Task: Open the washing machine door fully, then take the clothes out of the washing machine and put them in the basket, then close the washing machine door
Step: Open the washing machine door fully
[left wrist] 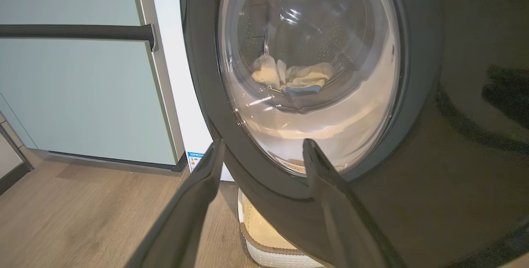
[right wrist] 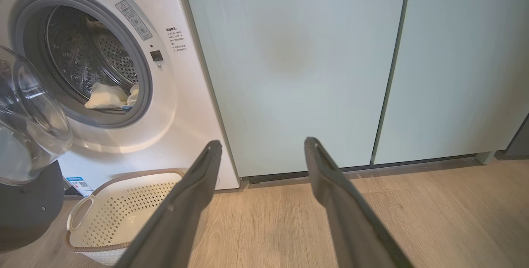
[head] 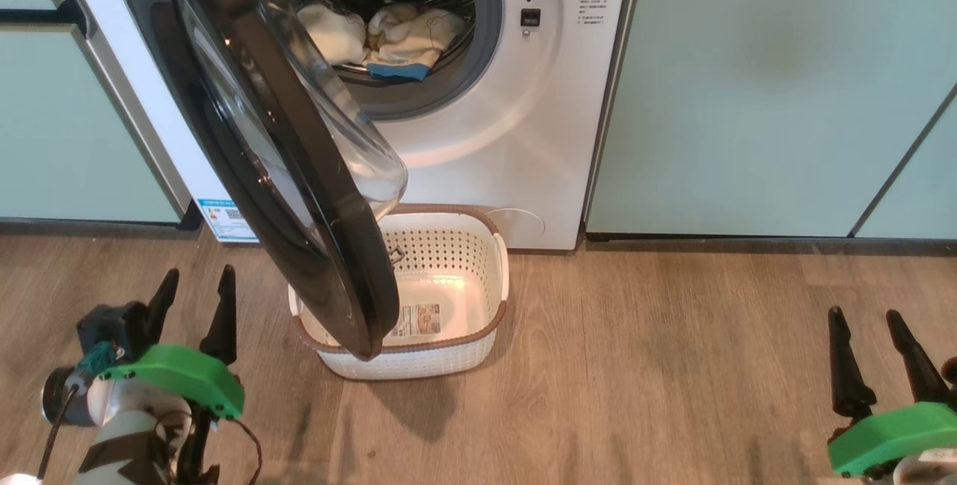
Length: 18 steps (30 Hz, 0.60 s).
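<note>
The washing machine stands between pale green cabinets. Its door, black with a clear bulging window, hangs partly open, swung out over the basket. Cream-yellow clothes with a blue patch lie in the drum mouth; they also show through the door's glass and at the drum's bottom. The cream perforated basket sits on the floor below the drum, partly hidden by the door. My left gripper is open, empty, low at the left of the door, its fingers close to the door's outer face. My right gripper is open, empty, far right.
Pale green cabinet fronts flank the machine on both sides, one with a dark bar handle. Wood-plank floor stretches open between the basket and my right gripper.
</note>
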{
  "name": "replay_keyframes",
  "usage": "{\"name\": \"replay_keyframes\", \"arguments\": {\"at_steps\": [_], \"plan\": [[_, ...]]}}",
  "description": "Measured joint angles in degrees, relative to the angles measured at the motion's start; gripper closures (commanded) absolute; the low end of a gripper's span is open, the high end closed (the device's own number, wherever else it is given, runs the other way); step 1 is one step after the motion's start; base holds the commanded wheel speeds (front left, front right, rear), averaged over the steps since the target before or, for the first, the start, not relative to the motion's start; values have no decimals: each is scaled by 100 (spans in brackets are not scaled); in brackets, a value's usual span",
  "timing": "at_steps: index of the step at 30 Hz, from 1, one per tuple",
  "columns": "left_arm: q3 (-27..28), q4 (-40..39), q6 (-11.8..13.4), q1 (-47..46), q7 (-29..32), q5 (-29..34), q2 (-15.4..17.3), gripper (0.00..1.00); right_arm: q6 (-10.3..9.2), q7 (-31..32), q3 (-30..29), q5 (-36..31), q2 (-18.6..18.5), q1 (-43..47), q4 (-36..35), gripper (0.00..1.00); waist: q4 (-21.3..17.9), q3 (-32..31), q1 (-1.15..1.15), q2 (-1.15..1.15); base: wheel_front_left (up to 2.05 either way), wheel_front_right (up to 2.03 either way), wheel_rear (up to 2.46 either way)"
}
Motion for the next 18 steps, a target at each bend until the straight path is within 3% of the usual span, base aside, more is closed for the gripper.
{"name": "replay_keyframes", "arguments": {"at_steps": [18], "plan": [[-86, 27, 0, -2, 0, -86, 3, 0, 0, 0, 36, -52, 0, -1, 1, 0, 78, 49, 0, 0, 0, 0, 0]]}}
